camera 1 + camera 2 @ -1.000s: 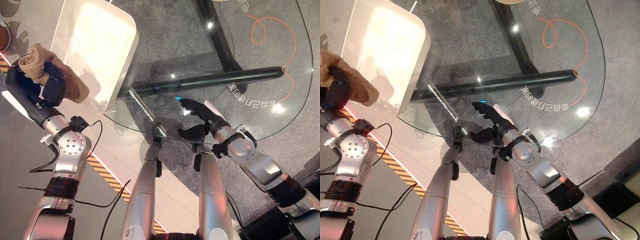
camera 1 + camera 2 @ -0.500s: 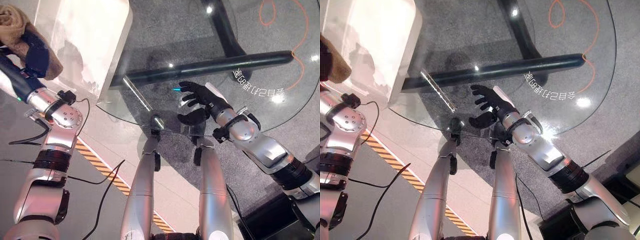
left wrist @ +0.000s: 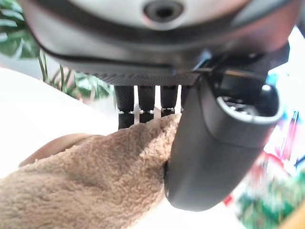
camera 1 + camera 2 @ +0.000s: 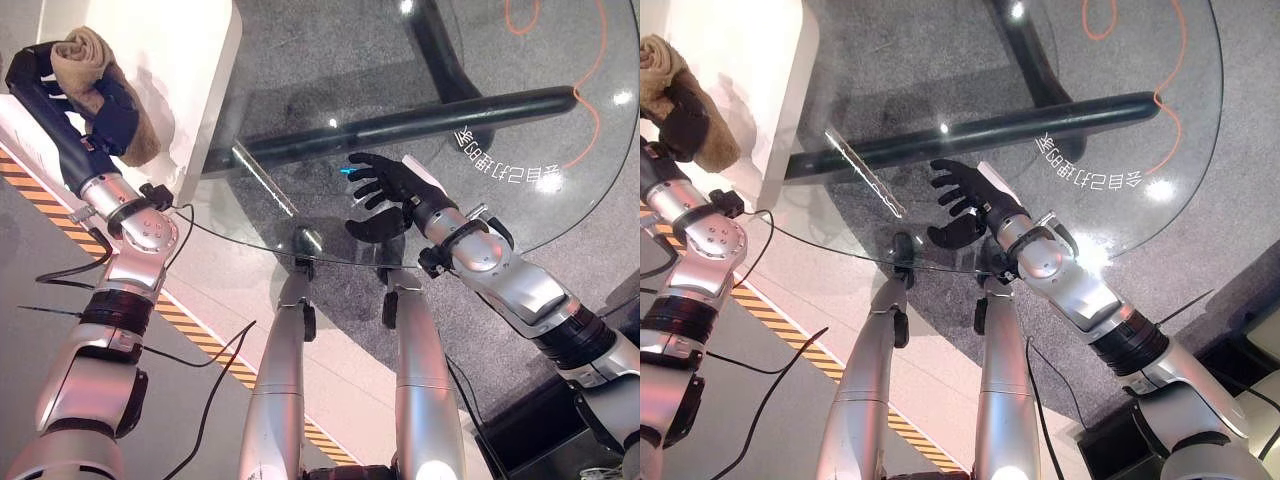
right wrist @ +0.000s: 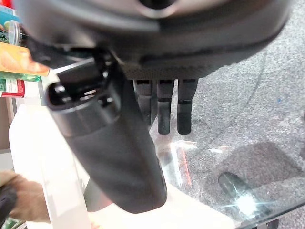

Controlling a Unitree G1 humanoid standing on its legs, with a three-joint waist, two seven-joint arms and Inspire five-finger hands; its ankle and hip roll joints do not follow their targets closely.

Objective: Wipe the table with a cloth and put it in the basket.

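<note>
A tan cloth (image 4: pixel 82 52) is bunched in my left hand (image 4: pixel 108 108), which is shut on it and held above the left part of the white basket (image 4: pixel 195 70). In the left wrist view the cloth (image 3: pixel 86 186) is pinched between the thumb (image 3: pixel 214 143) and the fingers (image 3: pixel 143 102). My right hand (image 4: pixel 390 190) is open, fingers spread, just over the near edge of the round glass table (image 4: pixel 330 60). The right wrist view has its straight fingers (image 5: pixel 167 107) above the glass (image 5: pixel 238 143).
The basket stands on the table's left part. A black bar (image 4: pixel 420 115) of the table's frame runs under the glass. An orange line (image 4: pixel 590 90) curls on the glass at the far right. Yellow-black tape (image 4: pixel 190 325) marks the floor at left.
The camera has shifted. My left hand has carried the cloth from beside the basket to above it. The right hand has stayed open over the table's near edge.
</note>
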